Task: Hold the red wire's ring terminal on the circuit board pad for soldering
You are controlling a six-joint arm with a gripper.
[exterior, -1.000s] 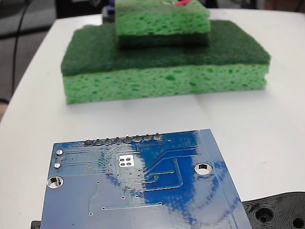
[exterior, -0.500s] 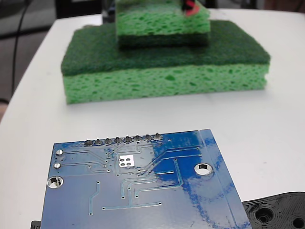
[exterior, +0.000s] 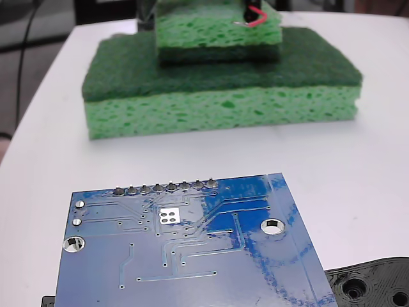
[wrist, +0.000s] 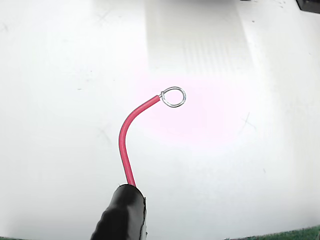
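The blue circuit board [exterior: 192, 268] lies at the front of the fixed view, with the silver pad [exterior: 169, 216] just below its row of solder points. Far behind it, at the top edge, the red wire [exterior: 257, 21] hangs from a black sleeve [exterior: 246, 7] in front of the upper sponge, well away from the board. In the wrist view the red wire [wrist: 125, 135] curves up out of the black sleeve [wrist: 120, 215] to the ring terminal [wrist: 174, 97], over bare white table. The gripper's fingers do not show in either view; the wire is carried in the air.
Two stacked green sponges stand at the back, a large one [exterior: 217, 96] with a smaller one [exterior: 217, 32] on top. A black perforated plastic piece [exterior: 370, 284] sits at the board's right front corner. White table [exterior: 332, 160] lies between the sponges and the board.
The wire has come down and slightly left at the top of the fixed view; more of its red curve and its tip show now. The board has not moved.
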